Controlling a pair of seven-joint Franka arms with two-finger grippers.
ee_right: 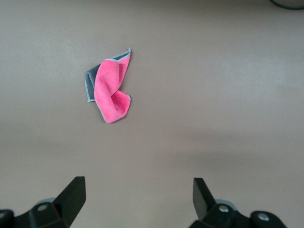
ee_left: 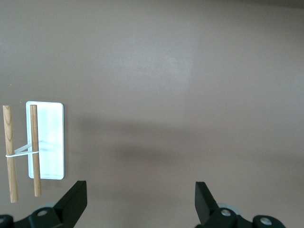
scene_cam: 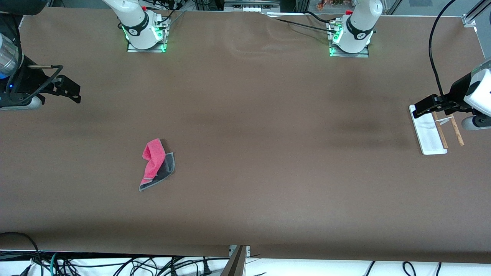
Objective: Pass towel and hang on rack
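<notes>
The towel [scene_cam: 155, 165] lies crumpled on the brown table toward the right arm's end, pink-red side up with a dark grey corner showing. It also shows in the right wrist view [ee_right: 111, 88]. The rack [scene_cam: 432, 134], a white base with two thin wooden rods, stands at the left arm's end and shows in the left wrist view [ee_left: 47, 140]. My right gripper [scene_cam: 74, 92] [ee_right: 138, 187] is open and empty, up over bare table away from the towel. My left gripper [scene_cam: 422, 107] is open and empty, over the rack's end [ee_left: 140, 190].
The brown table [scene_cam: 268, 153] stretches wide between the towel and the rack. The two arm bases [scene_cam: 145, 34] stand along its edge farthest from the front camera. Cables hang below the table's nearest edge.
</notes>
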